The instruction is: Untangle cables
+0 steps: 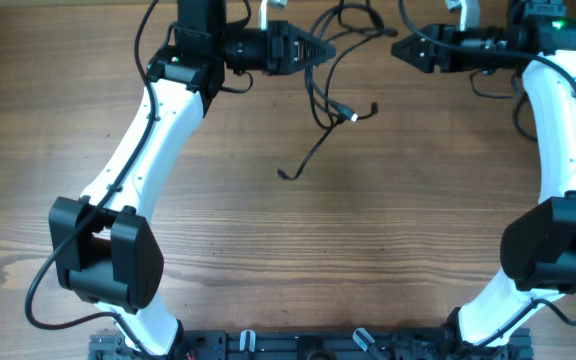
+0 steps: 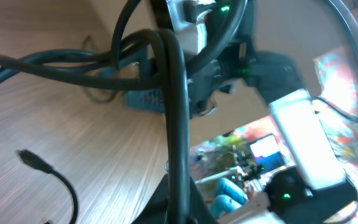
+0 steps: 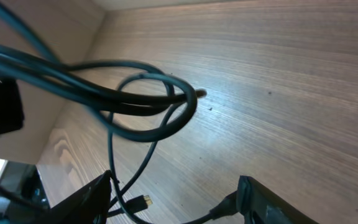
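Observation:
Thin black cables [image 1: 320, 105] hang in a tangle between my two grippers at the table's far edge. One silver-tipped plug [image 1: 353, 116] and one loose end [image 1: 286, 174] hang above the wood. My left gripper [image 1: 323, 50] points right and is shut on a cable strand [image 2: 174, 106] that runs up from its jaws [image 2: 179, 211]. A small plug [image 2: 30, 160] hangs in the air below it. My right gripper [image 1: 400, 47] points left, open, its fingers either side of the bare wood [image 3: 176, 202]. The knotted loops [image 3: 142, 102] hang just ahead of it, with a gold-tipped plug [image 3: 145, 200] near its left finger.
The wooden table [image 1: 298, 250] spreads in front of the tangle. Both white arms curve in from their bases at the front edge [image 1: 298, 345]. My right gripper's ribbed finger shows behind the cables.

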`<state>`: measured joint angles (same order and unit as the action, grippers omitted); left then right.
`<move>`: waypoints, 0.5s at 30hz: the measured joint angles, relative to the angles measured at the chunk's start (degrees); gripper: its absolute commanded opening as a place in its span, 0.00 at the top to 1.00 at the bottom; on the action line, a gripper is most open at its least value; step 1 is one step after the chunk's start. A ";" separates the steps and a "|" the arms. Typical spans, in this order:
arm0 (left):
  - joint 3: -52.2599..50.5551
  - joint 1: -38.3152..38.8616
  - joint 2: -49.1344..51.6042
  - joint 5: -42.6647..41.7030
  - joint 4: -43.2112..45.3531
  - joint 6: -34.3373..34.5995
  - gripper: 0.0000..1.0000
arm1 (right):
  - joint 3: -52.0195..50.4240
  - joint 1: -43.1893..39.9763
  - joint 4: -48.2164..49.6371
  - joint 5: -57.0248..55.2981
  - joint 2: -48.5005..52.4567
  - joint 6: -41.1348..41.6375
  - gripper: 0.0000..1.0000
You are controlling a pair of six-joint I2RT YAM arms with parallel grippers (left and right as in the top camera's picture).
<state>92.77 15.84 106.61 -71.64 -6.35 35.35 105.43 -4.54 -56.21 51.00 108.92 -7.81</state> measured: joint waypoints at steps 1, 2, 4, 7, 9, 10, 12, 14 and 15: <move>-0.02 0.00 0.00 -0.63 1.53 1.20 0.96 | -0.02 0.28 0.81 0.02 0.00 -0.02 0.33; -0.02 0.00 0.00 -1.40 3.19 3.23 0.96 | -0.02 0.42 1.40 0.04 0.00 -0.02 0.33; -0.02 0.00 0.00 -2.27 4.81 6.34 0.96 | -0.02 0.55 2.91 0.04 0.00 -0.02 0.34; -0.02 0.00 0.00 -2.93 5.57 11.17 0.96 | -0.02 0.55 4.20 0.04 0.00 -0.02 0.34; -0.02 0.00 0.00 -3.32 6.97 14.93 0.96 | -0.02 0.57 4.44 0.04 0.00 -0.02 0.34; -0.02 0.00 0.00 -3.34 8.24 16.92 0.96 | -0.02 0.70 4.44 0.04 0.00 0.00 0.34; -0.02 0.00 0.00 -3.30 12.48 21.86 0.96 | -0.02 1.16 4.59 0.04 0.00 0.44 0.34; -0.02 0.00 0.00 -2.82 17.31 27.41 0.96 | -0.02 1.99 4.96 0.04 0.00 1.68 0.34; -0.02 0.00 0.00 -2.43 19.47 29.29 0.96 | -0.02 2.45 5.09 0.04 0.00 2.95 0.34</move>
<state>92.75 15.84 106.61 -74.06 13.13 64.64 105.41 -2.09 -51.11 51.05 108.92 -4.86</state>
